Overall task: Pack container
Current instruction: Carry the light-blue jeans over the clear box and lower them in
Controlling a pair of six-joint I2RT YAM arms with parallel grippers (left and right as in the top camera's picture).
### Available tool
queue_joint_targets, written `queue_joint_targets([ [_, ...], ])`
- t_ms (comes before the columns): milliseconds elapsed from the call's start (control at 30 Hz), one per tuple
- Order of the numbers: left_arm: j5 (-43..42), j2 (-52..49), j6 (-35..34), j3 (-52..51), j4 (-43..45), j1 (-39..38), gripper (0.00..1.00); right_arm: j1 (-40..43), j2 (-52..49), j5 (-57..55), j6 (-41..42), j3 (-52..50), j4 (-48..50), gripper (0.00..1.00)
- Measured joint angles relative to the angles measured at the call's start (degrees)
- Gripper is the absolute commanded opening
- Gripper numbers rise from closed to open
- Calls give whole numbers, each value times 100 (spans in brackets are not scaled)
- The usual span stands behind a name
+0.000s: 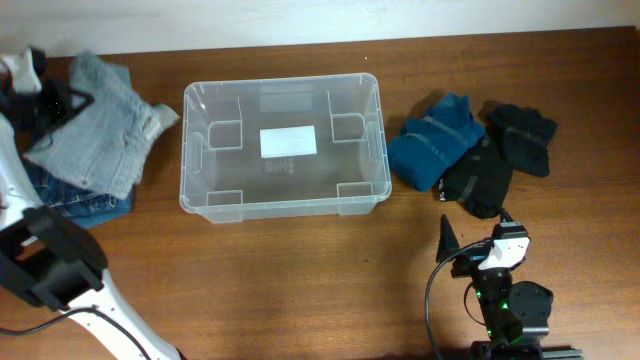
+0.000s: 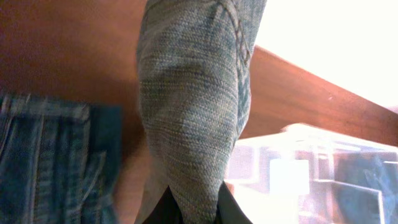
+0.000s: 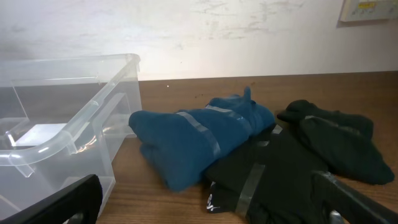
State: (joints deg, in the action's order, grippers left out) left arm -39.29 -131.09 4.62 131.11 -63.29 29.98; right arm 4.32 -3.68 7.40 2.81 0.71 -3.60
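the container is a big clear plastic bin with rounded corners, a thick rim and moulded ridges inside, and a white label shows on its base; it stands upright mid-bench, between two lots of clothes

the overhead view alone takes in the whole layout: a pale denim garment hangs from the left gripper above darker jeans to the left of the bin, and a blue garment touches black garments to its right

the left wrist view shows up close what the overhead cannot: the left fingers are narrow, pinching a fold of the pale denim, with the jeans below and the bin blurred behind

the right fingers stand wide and hold nothing, near the bench's front edge; the right wrist view adds the grey strips across the blue and black garments, and a corner of the bin seen from the side
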Motion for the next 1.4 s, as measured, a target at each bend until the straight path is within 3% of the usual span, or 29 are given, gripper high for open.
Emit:
queue_joint_targets([
  [133,627,531,-492,1016,-667,-535,1,0,0,-2,0,0,0,98],
  [267,920,1095,-1191,1513,-785,-1047,1,0,0,-2,0,0,0,98],
  [500,1137,1582,-2992,1591,-1296,-1836,1,0,0,-2,-2,0,0,99],
  [600,1342,1582,-3434,1591,-1711,-2247,1,0,0,0,2,0,0,98],
  [733,2052,1582,-4138,1589,-2306,-3038,1,0,0,-2,-2,0,0,98],
  [833,2643,1582,-4572,1589,-2277,-3731,1,0,0,0,0,0,0,99],
  [1033,3602,1582,-5101,1589,-2238,-4402,1,0,0,-2,-2,0,0,98],
  [1400,4129,1062,-5379,1056,-1637,-4459,1,0,0,-2,-2,0,0,98],
])
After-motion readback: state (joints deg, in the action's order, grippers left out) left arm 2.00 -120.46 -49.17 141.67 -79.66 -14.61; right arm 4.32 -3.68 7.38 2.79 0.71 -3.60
